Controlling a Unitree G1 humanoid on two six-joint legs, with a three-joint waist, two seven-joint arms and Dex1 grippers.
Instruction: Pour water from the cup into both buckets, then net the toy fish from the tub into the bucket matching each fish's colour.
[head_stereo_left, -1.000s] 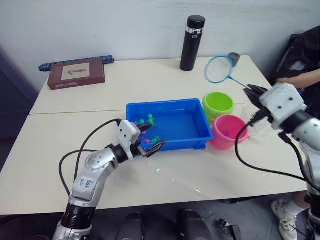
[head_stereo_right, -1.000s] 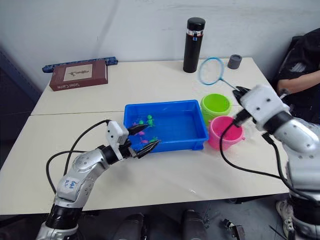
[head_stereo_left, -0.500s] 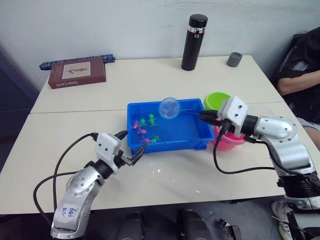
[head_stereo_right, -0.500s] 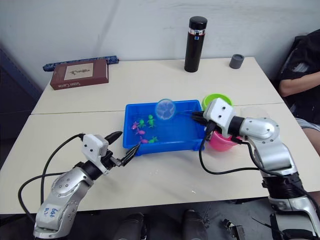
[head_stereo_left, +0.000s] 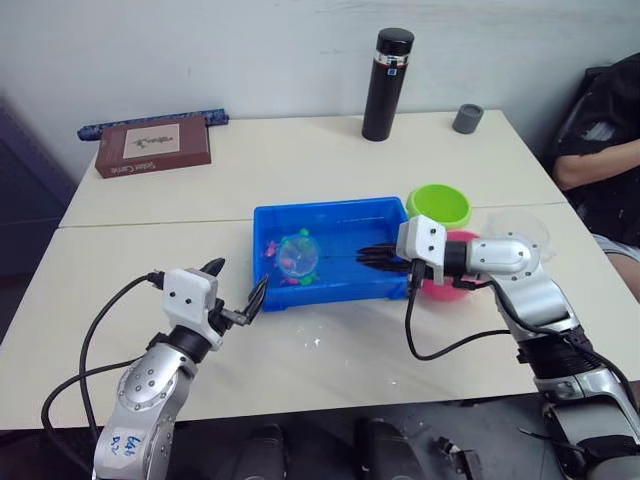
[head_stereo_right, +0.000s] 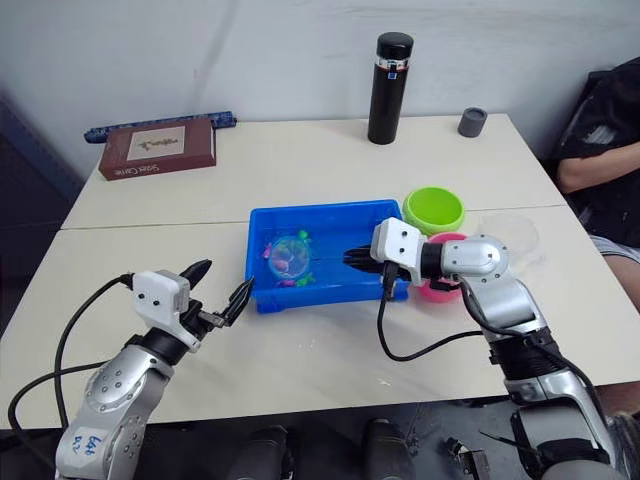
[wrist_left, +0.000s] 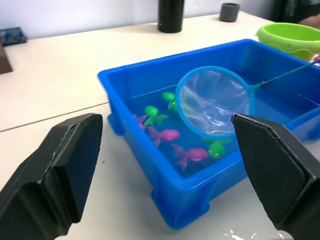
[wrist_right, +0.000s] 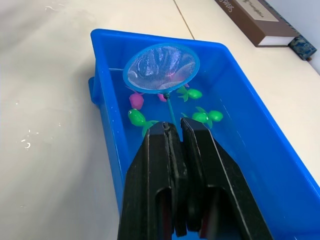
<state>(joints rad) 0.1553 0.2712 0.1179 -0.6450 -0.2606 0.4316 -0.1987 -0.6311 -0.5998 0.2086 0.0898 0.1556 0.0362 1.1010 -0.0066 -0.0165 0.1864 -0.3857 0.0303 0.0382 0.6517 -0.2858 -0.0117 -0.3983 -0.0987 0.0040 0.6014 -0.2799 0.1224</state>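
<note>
Left eye view: arm sticker (head_stereo_left: 118, 440) writing unreadable.

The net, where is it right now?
The net is inside the blue tub, over the toy fish, held by the right tool from the bucket side.

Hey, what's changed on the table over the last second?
The right gripper, shut on the net, swung it from up beside the buckets across and down into the blue tub, over the toy fish. The left gripper, open, drew back from the tub's near corner. The green bucket, pink bucket, flask and book stayed put.
</note>
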